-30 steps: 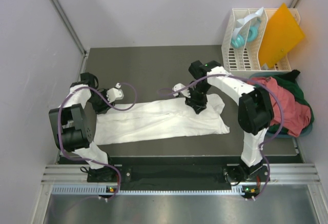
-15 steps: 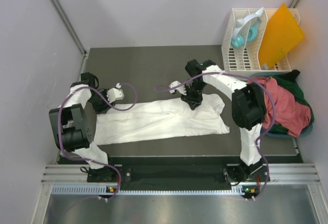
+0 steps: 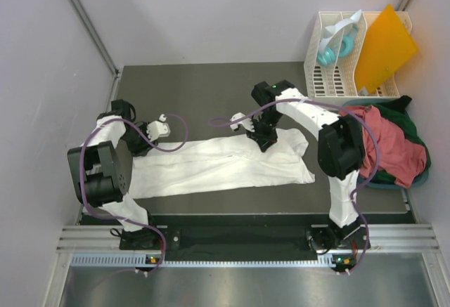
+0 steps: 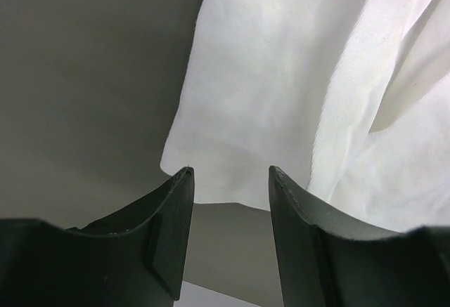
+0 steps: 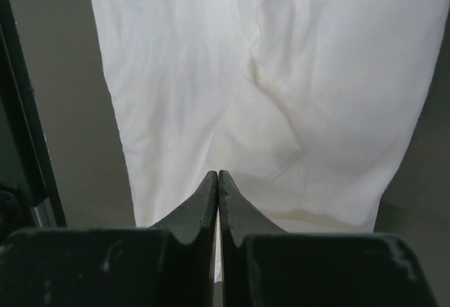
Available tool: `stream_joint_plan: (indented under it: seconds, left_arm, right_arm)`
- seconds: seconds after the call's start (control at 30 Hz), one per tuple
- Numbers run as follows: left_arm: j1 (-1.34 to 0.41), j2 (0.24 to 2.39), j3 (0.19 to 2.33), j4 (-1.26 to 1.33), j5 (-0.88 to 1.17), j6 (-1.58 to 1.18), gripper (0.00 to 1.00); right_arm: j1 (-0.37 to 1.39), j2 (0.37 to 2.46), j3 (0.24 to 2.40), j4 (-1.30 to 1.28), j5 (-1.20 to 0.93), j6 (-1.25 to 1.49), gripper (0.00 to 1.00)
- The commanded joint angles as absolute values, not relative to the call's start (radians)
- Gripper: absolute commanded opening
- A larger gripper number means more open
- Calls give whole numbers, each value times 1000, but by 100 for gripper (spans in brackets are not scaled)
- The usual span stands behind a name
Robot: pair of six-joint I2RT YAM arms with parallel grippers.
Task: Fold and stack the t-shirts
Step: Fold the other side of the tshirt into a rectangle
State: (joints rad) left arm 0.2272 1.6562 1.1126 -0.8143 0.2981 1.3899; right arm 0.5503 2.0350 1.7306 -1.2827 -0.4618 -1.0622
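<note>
A large white t-shirt (image 3: 218, 163) lies in a long folded strip across the dark table. My left gripper (image 3: 140, 147) is open just over the shirt's left end. In the left wrist view its jaws (image 4: 230, 173) frame a corner of the white cloth (image 4: 267, 96) and touch nothing. My right gripper (image 3: 263, 141) is at the strip's far edge, right of the middle. In the right wrist view it (image 5: 218, 175) is shut, tips together, over flat white cloth (image 5: 281, 75). A salmon-red t-shirt (image 3: 390, 145) lies crumpled on a dark green one (image 3: 406, 110) at the right.
A white slatted rack (image 3: 330, 75) stands at the back right with an orange sheet (image 3: 383, 47) and a teal object (image 3: 328, 55) in it. The pile of shirts sits in a bluish tub (image 3: 383, 185). Grey walls close the left, back and right.
My right gripper has moved a little to the left along the shirt's far edge. My left arm and the shirt look unmoved.
</note>
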Motion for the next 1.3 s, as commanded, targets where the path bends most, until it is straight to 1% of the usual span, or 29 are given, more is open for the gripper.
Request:
stream_joint_plan:
  seconds: [0.0, 0.17, 0.2, 0.27, 0.37, 0.47, 0.7, 0.8, 1.2, 1.27]
  left_arm:
    - [225, 1660, 1129, -808, 319, 1401, 52]
    - [224, 1660, 1129, -808, 328, 1402, 52]
    - [224, 1660, 1129, -808, 328, 1402, 52]
    - [224, 1660, 1129, -808, 330, 1402, 52]
    - [221, 1660, 1124, -805, 337, 1399, 52]
    - [215, 1660, 1121, -802, 336, 1396, 52]
    - [215, 1651, 1124, -804, 316, 1396, 52]
    - [216, 1649, 1123, -802, 314, 1393, 51]
    - [213, 1660, 1123, -801, 318, 1390, 51]
    - [213, 1664, 1135, -807, 319, 1388, 52]
  right_arm:
    - [587, 1959, 1766, -1350, -515, -1086, 0]
    - [611, 1953, 1752, -1348, -518, -1071, 1]
    - [611, 1948, 1738, -1316, -517, -1060, 7]
    - [607, 1933, 1718, -1270, -496, -1037, 28]
    - [598, 1933, 1678, -1145, -463, -991, 41]
    - [589, 1982, 1719, -1083, -462, -956, 42]
    - [583, 2059, 1782, -1057, -451, -953, 42]
    - [571, 2071, 1782, -1065, -448, -963, 40]
    - [532, 2078, 1772, -1107, -443, -1008, 40]
    - [532, 2085, 1778, -1112, -451, -1006, 38]
